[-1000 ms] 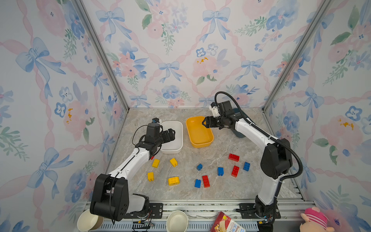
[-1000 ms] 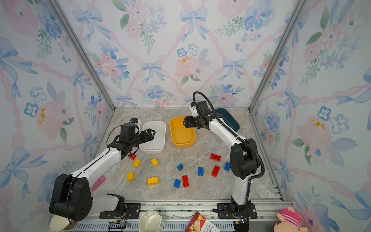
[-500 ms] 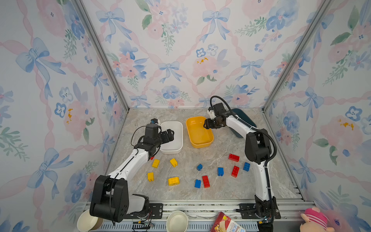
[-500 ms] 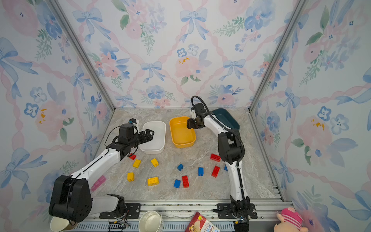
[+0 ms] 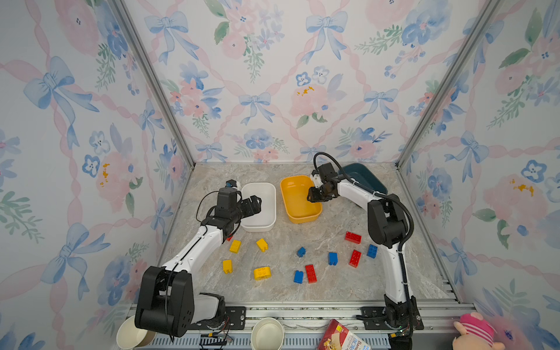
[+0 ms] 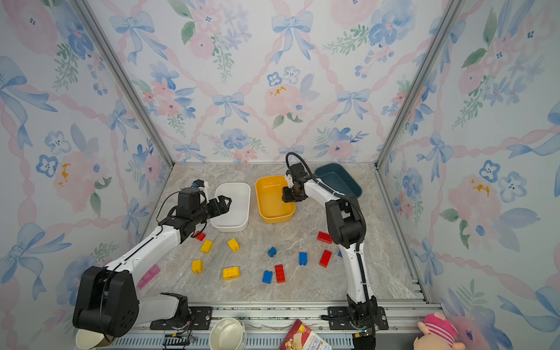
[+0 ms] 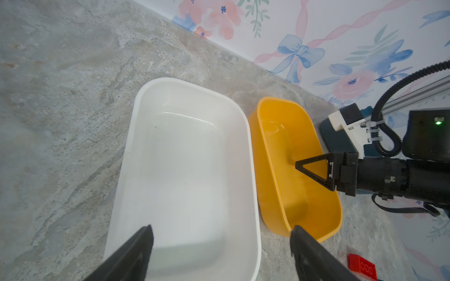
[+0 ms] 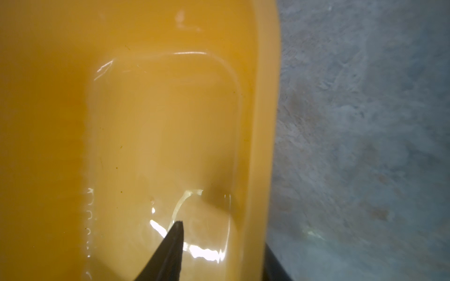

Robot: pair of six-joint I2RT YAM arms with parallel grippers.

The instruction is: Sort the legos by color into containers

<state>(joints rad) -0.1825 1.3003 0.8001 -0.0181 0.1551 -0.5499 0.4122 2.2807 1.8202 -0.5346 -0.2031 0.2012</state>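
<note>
Top view, twelve o'clock toward the back wall. The left gripper [image 5: 254,203], jaws wide apart and empty, hovers over the nine o'clock side of the white tub [image 5: 261,194]. Four yellow legos [image 5: 262,272] lie loose at its six o'clock, nearest this arm. The yellow tub [image 5: 292,194], long axis twelve to six, sits just beside the white one. The right gripper [image 5: 315,197] straddles its three o'clock wall, one finger [image 8: 171,253] inside and one outside; whether it pinches cannot be told. The teal tub [image 5: 363,178] is at its two o'clock, with red legos [image 5: 353,237] and blue legos [image 5: 332,258] at five. Bare floor toward six likely leaves room for dragging.
</note>
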